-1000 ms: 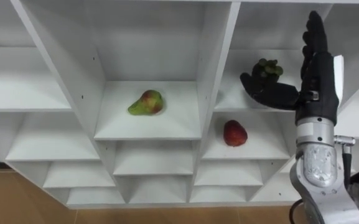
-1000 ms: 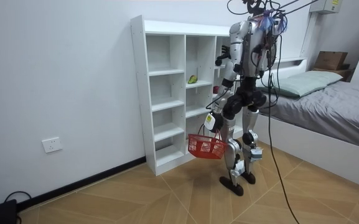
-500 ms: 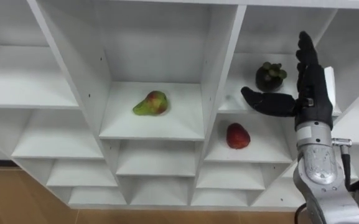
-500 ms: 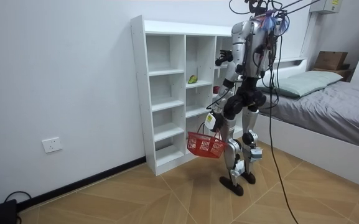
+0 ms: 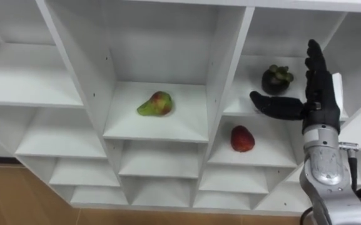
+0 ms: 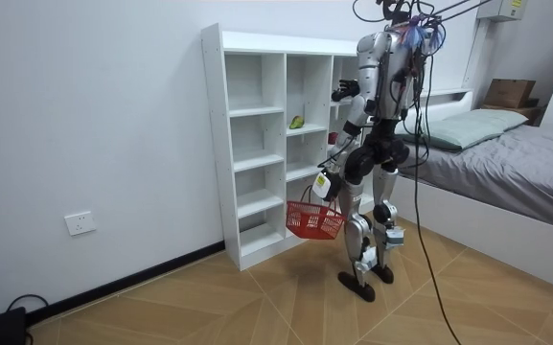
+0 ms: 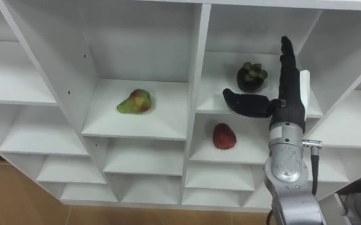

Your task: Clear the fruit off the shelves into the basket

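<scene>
1. The robot stands right in front of the white closet (image 5: 221, 75), facing it. A bed (image 6: 506, 144) sits behind it, on the far side from the closet.
2. There are three fruits in the closet. A green-and-red pear (image 5: 156, 104) lies on its side in the middle column's compartment.
3. In the closet's right column, a dark mangosteen (image 5: 276, 79) with a green top sits on a shelf a little higher than the pear's. A red fruit (image 5: 242, 139) sits in the compartment directly below it.
4. The right hand (image 5: 321, 103) is raised in front of that right column. It's released and holds nothing: the fingers (image 5: 316, 59) are straight and point up, and the thumb (image 5: 274, 104) sticks out sideways toward the closet's middle.
5. The thumb shows just under the mangosteen, with a gap between them. The red fruit is lower down, apart from the hand.
6. In the room view the left hand (image 6: 324, 188) hangs low beside the closet's lower shelves, grasping the handle of a red basket (image 6: 316, 219) that dangles under it. I can't tell if there's anything in the basket.
</scene>
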You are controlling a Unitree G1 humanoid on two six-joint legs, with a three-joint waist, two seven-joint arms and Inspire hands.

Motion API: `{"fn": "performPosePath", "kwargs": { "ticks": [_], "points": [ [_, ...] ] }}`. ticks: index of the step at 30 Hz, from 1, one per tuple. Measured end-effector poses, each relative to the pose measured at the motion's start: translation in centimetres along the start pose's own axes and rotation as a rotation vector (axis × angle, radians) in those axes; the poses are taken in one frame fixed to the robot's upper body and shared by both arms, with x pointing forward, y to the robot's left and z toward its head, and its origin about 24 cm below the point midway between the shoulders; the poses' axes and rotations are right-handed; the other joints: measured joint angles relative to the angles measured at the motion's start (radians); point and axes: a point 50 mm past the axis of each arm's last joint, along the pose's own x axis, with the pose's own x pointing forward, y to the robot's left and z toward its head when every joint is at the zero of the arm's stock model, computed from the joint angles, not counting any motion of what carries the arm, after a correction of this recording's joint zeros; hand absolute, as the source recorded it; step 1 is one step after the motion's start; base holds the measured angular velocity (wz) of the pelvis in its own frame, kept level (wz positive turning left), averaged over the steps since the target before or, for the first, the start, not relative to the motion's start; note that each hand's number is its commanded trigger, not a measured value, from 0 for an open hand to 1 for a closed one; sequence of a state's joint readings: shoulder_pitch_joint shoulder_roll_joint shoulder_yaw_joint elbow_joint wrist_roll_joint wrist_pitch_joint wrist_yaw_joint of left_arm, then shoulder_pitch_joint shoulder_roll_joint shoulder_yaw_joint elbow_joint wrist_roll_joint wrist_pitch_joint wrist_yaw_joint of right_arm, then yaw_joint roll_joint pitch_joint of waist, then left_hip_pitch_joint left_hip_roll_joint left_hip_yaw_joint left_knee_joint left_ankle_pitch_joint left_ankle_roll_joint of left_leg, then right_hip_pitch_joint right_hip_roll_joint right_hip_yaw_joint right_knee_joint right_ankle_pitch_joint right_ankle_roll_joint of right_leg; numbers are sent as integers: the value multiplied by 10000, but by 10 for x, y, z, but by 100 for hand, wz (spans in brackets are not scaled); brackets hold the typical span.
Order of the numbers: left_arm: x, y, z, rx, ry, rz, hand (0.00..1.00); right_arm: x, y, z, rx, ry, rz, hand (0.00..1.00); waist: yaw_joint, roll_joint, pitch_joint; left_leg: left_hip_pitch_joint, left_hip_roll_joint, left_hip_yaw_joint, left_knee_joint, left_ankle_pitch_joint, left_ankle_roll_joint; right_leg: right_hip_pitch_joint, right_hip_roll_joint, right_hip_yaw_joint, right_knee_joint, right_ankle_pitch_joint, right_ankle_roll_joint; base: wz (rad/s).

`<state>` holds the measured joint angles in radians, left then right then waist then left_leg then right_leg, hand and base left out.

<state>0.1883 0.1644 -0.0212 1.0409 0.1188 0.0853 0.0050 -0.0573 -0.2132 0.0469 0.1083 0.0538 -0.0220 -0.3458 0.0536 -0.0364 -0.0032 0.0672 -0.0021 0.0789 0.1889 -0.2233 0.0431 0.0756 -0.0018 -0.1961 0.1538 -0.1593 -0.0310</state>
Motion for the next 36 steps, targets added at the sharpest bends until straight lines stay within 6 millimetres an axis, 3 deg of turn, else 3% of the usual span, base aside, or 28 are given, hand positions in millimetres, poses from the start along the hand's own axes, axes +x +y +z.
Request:
{"fn": "performPosePath", "kwargs": {
  "ticks": [3,8,20,36],
  "points": [
    [0,1,1,-71,-46,-43,100,4,0,-4,96,276,-33,0,0,-75,73,-3,3,0,-3,0,0,5,2,-2,-8,0,0,0],
    [0,3,2,-130,32,-6,100,8,2,-2,48,330,188,0,-63,-100,100,-18,0,-12,-70,-2,0,3,1,-13,-13,0,0,0],
    [0,6,7,-224,-80,65,100,21,1,-8,-626,588,699,0,-183,-177,35,-16,0,-32,-69,-1,0,-15,11,18,17,2,-1,0],
    [0,9,4,-500,268,146,100,27,-2,-9,-1132,872,1034,0,-168,-175,15,-14,-1,-76,-8,0,1,-36,6,20,157,2,-1,0]
  ]
}}
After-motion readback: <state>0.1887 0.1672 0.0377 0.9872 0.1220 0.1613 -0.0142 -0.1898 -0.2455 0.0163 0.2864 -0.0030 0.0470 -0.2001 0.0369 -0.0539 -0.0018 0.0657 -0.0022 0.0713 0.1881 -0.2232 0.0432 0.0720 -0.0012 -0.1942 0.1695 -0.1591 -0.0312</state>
